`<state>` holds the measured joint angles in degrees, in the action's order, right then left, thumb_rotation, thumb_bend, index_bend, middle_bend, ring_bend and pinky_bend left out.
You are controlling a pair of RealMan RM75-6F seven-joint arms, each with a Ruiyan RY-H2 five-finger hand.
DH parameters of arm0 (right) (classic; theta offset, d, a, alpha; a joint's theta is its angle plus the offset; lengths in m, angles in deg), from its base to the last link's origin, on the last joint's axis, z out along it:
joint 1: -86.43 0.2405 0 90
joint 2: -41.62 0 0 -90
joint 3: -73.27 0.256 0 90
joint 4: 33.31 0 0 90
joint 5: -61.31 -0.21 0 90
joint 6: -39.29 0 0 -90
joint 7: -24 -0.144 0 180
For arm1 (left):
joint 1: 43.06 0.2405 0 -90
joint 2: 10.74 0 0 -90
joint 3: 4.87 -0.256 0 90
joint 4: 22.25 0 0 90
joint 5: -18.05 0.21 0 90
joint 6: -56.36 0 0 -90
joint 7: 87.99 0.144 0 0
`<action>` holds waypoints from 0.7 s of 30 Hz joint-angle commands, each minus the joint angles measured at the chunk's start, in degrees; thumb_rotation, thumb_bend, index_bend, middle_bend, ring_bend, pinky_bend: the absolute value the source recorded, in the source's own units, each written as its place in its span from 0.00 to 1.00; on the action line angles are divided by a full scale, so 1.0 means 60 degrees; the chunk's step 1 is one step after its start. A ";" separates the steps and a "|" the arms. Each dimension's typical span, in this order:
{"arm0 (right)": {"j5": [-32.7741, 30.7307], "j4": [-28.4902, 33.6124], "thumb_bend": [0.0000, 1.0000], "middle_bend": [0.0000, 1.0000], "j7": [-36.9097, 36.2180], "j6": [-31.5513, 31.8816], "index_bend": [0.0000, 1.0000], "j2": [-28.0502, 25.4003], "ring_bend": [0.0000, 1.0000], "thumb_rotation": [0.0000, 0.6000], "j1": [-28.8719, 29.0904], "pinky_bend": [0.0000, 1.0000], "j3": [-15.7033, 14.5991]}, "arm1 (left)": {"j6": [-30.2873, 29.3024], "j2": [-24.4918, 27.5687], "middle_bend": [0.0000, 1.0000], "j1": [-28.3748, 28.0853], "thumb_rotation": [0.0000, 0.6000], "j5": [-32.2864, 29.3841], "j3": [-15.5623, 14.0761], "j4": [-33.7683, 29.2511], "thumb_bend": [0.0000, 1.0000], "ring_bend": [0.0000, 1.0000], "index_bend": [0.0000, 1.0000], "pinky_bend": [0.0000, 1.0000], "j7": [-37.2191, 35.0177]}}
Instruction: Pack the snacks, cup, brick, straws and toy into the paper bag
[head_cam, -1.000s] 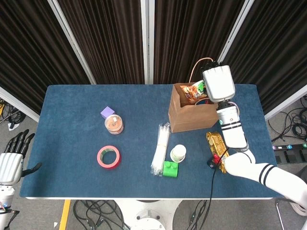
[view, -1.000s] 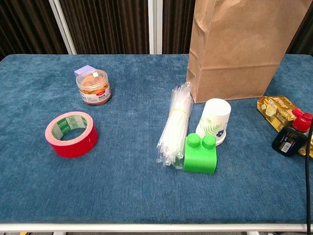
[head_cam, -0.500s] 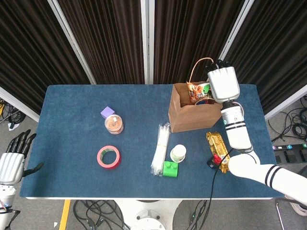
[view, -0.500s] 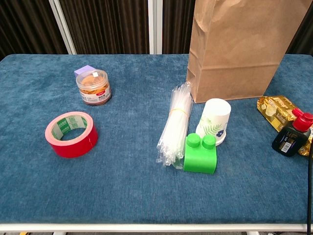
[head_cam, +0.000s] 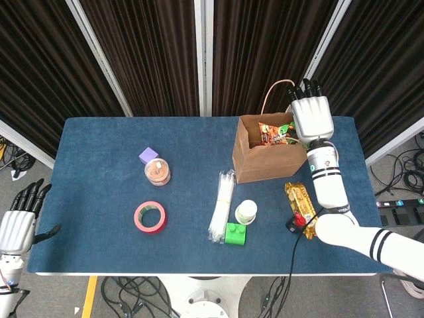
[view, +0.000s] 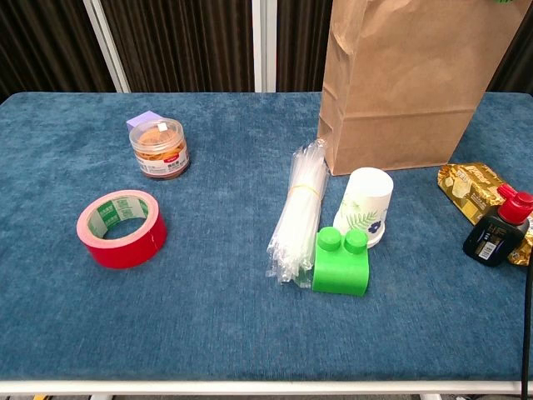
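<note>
Here, right robot hand [head_cam: 311, 116] flat above paper bag [head_cam: 266, 158], fingers spread, empty, left robot hand [head_cam: 17, 222] open off-table

A crinkly orange snack packet [head_cam: 270, 134] lies in the brown paper bag [head_cam: 265, 162]; the white paper cup [head_cam: 246, 211] stands at the bag's six o'clock, touching the green plastic brick [head_cam: 234, 233].

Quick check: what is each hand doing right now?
Left hand: open, holding nothing, off the table's left edge.
Right hand: open, fingers extended, above the brown paper bag.

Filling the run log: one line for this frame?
right hand: open, over paper bag | snack packet: in bag | cup, brick, straws: on table | left hand: idle
</note>
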<state>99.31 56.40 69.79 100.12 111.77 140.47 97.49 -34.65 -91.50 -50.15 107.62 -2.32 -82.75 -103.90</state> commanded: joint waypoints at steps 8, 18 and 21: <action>-0.1521 0.0332 0.00 0.19 -0.0587 0.0056 0.13 -0.0124 0.04 1.00 0.0193 0.09 0.0321 | 0.0067 0.0011 0.11 -0.0043 1.00 -0.0031 0.0026 -0.0080 0.18 0.01 0.11 0.14 0.0081; -0.0373 0.0852 0.00 0.19 -0.1299 0.0675 0.13 -0.0492 0.05 1.00 0.0079 0.09 0.0280 | 0.0103 0.0004 0.11 -0.0115 1.00 0.0012 0.0032 -0.0161 0.18 0.01 0.11 0.14 0.0180; 0.0091 0.1252 0.00 0.20 -0.1632 0.0944 0.13 -0.0766 0.05 1.00 -0.0044 0.09 0.0400 | 0.0094 0.0028 0.11 -0.0133 1.00 0.0016 0.0047 -0.0241 0.18 0.01 0.11 0.14 0.0239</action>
<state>98.34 62.41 61.05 104.86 108.33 140.75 99.36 -34.06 -91.38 -50.94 107.71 -2.05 -84.13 -102.52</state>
